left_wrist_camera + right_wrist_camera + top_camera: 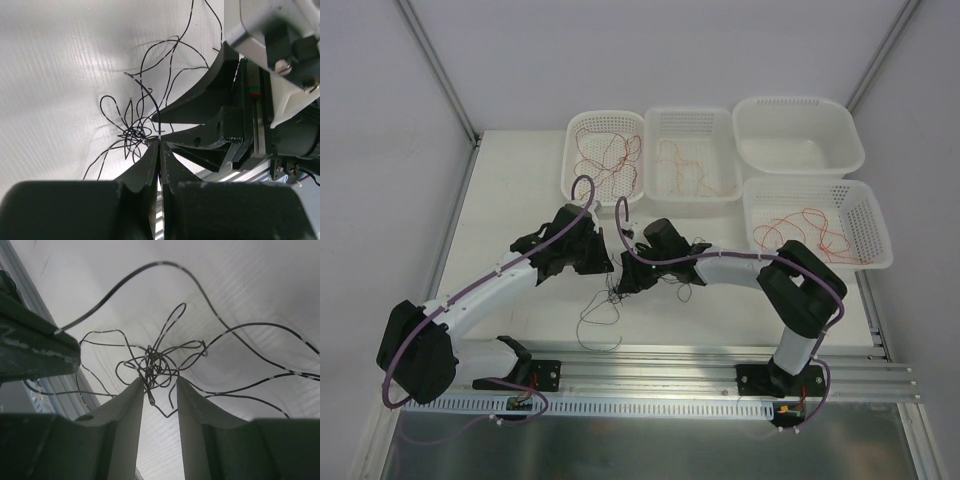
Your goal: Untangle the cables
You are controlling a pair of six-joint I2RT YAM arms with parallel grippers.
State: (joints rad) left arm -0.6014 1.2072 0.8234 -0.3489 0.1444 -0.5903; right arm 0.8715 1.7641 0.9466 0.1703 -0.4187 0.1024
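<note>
Black hair-thin cables [155, 365], one knotted clump, lay on the white table [520, 200] between two grippers. Left gripper [159, 150] was closed, pinching one strand; right gripper [160, 390] stood parted around the knot. Three of four white plastic baskets [567, 170] behind held red or orange wires [605, 155].
</note>
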